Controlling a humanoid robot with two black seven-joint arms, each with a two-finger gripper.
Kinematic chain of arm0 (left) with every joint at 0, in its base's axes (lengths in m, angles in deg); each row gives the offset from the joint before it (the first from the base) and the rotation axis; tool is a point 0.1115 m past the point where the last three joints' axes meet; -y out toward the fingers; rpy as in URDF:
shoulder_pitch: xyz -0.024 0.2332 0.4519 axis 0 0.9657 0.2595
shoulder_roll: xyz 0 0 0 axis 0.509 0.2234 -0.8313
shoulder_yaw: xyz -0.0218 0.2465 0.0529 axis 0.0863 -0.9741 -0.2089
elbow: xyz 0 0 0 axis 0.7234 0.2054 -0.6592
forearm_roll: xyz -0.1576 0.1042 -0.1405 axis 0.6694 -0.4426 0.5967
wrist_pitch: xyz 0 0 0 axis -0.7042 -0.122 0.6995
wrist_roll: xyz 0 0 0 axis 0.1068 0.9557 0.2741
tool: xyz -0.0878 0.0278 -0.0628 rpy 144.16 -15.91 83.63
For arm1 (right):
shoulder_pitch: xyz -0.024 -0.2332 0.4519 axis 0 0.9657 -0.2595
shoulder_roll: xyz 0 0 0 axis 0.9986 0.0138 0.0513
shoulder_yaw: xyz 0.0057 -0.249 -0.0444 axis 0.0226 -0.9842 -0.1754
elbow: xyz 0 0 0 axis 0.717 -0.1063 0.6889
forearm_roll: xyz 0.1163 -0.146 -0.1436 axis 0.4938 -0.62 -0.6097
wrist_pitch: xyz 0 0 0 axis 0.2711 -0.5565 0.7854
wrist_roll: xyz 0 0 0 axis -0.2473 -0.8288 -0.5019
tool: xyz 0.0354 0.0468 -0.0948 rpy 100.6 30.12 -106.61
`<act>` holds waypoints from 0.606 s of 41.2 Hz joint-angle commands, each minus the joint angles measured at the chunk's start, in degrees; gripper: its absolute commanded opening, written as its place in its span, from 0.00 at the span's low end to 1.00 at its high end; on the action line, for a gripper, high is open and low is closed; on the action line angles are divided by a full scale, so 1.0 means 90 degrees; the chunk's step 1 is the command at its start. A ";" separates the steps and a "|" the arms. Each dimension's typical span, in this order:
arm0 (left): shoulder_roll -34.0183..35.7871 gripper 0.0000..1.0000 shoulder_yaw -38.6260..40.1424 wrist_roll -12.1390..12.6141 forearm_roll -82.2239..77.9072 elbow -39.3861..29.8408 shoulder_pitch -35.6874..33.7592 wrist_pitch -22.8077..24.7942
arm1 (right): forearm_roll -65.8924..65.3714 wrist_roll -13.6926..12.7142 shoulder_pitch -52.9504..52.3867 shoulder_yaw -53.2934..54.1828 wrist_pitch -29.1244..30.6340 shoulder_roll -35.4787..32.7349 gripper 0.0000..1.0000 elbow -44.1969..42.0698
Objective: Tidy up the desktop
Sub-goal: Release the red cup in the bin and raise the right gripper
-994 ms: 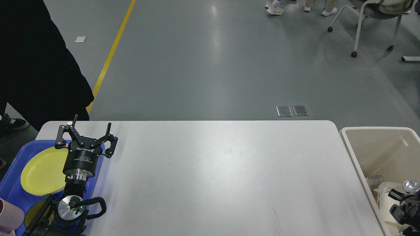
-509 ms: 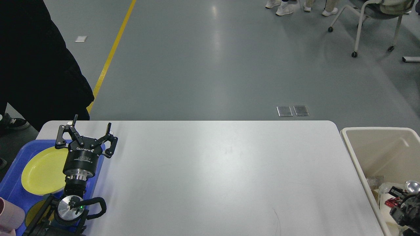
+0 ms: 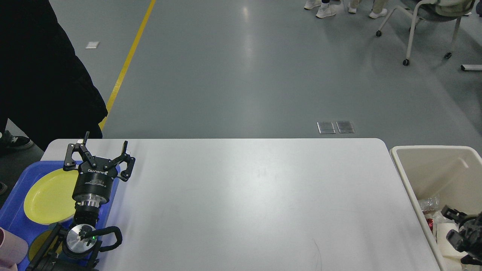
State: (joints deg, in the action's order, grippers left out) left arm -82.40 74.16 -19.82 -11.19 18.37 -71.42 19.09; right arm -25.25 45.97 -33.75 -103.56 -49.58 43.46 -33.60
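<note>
The white desktop [image 3: 248, 203] fills the middle of the head view and nothing lies on its surface. My left gripper [image 3: 102, 146] is open and empty, fingers pointing away from me, over the desktop's left edge beside the blue tray [image 3: 15, 210]. My right gripper [image 3: 460, 230] shows only as a dark shape low over the beige bin [image 3: 433, 154] at the bottom right; its fingers cannot be told apart.
The blue tray holds a yellow plate [image 3: 49, 195], a second yellow dish [image 3: 37, 244] and a pink cup [image 3: 11, 250]. The beige bin holds clear plastic [image 3: 428, 205], white paper [image 3: 444, 233] and a red scrap. A person in black [image 3: 37, 71] stands at the far left corner.
My right arm has risen a little at the bin, and the silver round part seen above it earlier is out of sight. The left arm has not moved.
</note>
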 commanded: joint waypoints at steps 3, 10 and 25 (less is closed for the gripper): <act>0.0000 0.96 0.0000 0.0002 0.0000 0.0000 0.0008 0.0005 | 0.0000 0.0913 -0.1465 0.0040 0.0494 -0.0712 1.00 0.1211; 0.0000 0.96 0.0000 0.0002 0.0000 0.0000 -0.0002 0.0005 | 0.0009 0.1412 -0.3028 0.0400 0.0944 -0.1219 1.00 0.2324; 0.0000 0.96 0.0000 0.0002 0.0000 0.0000 -0.0002 -0.0004 | 0.0009 0.1383 -0.3539 0.5338 0.1071 -0.1953 1.00 0.3312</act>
State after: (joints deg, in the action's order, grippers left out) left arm -82.40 74.16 -19.79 -11.20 18.37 -71.40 19.09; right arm -25.09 58.64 -68.52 -74.30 -39.96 26.66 -4.66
